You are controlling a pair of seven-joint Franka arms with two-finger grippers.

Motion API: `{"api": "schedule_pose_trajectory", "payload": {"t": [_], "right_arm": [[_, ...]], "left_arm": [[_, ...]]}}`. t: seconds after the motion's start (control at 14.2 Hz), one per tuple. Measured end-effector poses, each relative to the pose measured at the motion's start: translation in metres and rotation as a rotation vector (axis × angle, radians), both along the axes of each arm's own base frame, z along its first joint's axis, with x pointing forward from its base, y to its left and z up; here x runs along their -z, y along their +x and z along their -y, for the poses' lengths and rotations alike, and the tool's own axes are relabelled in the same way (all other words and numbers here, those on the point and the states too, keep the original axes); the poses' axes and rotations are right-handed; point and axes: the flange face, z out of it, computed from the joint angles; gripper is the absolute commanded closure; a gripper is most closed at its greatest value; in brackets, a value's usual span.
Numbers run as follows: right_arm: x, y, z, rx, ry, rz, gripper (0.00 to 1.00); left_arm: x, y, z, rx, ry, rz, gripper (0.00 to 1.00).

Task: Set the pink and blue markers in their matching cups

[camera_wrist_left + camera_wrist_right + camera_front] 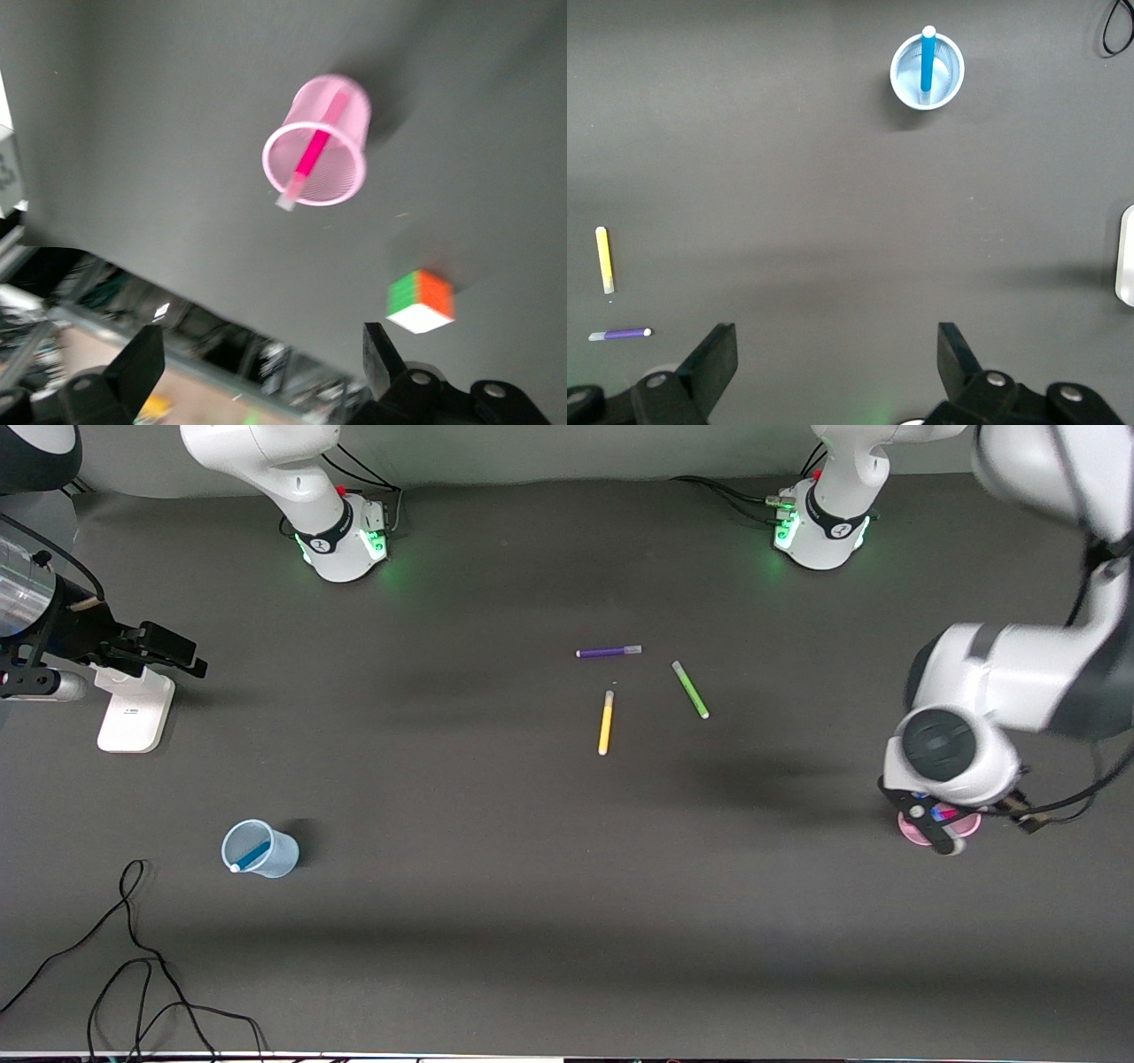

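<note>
The pale blue cup [282, 857] stands toward the right arm's end of the table, near the front camera, with the blue marker [251, 856] leaning in it. Both show in the right wrist view: the cup [902, 81] and the marker [926, 60]. The pink cup [971, 826] stands at the left arm's end, partly hidden under the left arm's hand. In the left wrist view the pink marker [312, 158] stands inside the pink cup [352, 104]. My left gripper [261, 359] is open and empty over the pink cup [928, 831]. My right gripper [835, 363] is open and empty, high over the table.
A purple pen [609, 652], a green pen [690, 689] and a yellow pen [606, 723] lie mid-table. A colour cube [421, 301] sits beside the pink cup, close to the table's edge. A white-based stand [133, 708] and loose cables [133, 957] are at the right arm's end.
</note>
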Motion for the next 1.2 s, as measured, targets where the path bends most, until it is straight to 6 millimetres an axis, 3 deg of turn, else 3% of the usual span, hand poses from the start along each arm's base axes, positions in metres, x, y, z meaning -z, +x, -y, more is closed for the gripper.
{"api": "schedule_pose_trajectory", "payload": {"t": [0.21, 0.35, 0.49, 0.78, 0.99, 1.2], "right_arm": [[0.0, 0.0, -0.014, -0.029, -0.006, 0.003, 0.0], [-0.001, 0.0, -0.016, -0.032, -0.007, 0.004, 0.0], [-0.001, 0.0, -0.016, -0.032, -0.008, 0.005, 0.0], [0.002, 0.001, -0.014, -0.048, -0.075, 0.004, 0.0], [0.005, 0.003, -0.019, -0.088, -0.092, 0.007, 0.0], [0.005, 0.003, -0.018, -0.103, -0.091, 0.008, 0.0]], "left_arm": [[-0.079, -0.002, 0.004, -0.155, -0.241, 0.045, 0.0], [-0.11, -0.002, -0.008, -0.277, -0.326, 0.095, 0.0], [-0.126, -0.004, -0.015, -0.438, -0.383, 0.137, 0.0], [-0.146, -0.007, -0.001, -0.746, -0.452, 0.211, 0.0], [-0.177, -0.002, -0.008, -0.79, -0.487, 0.302, 0.0], [-0.184, 0.0, -0.027, -0.816, -0.494, 0.326, 0.0]]}}
